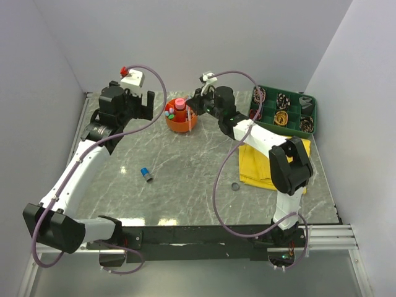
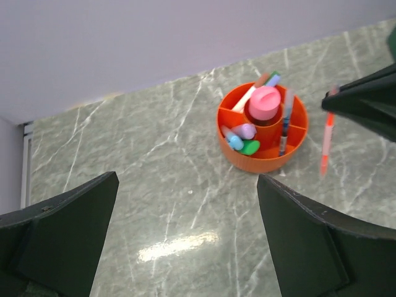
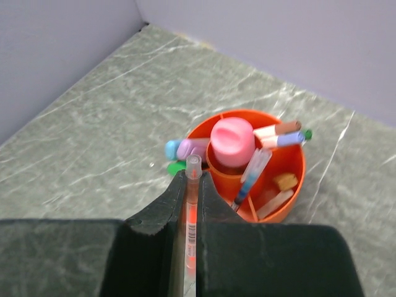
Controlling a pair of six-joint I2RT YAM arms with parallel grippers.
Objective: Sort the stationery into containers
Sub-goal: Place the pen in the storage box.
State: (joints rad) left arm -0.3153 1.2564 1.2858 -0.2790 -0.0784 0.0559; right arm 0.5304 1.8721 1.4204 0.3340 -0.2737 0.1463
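The right end effector (image 3: 193, 178) clamps a red pen (image 3: 192, 213) beside the orange organiser (image 3: 294, 162). The left end effector (image 2: 187, 180) gapes wide, empty.

High overhead view plus 2 near, downward wrist views, orange organiser (image 1: 184, 128) in all 3

Grey-green marbled table top (image 1: 185, 198) fills the middle of the frame. Up at top centre, the round orange organiser (image 1: 180, 129) stands on it. Over in the upper right corner sits the green tray (image 1: 314, 114), right against the table's far edge. Below that, right of centre, a yellow cloth (image 1: 253, 168) lies flat. Just off its left edge, a dark disc (image 1: 235, 186). Left of centre, well apart and alone, a small blue cap (image 1: 146, 174) lies on its side.
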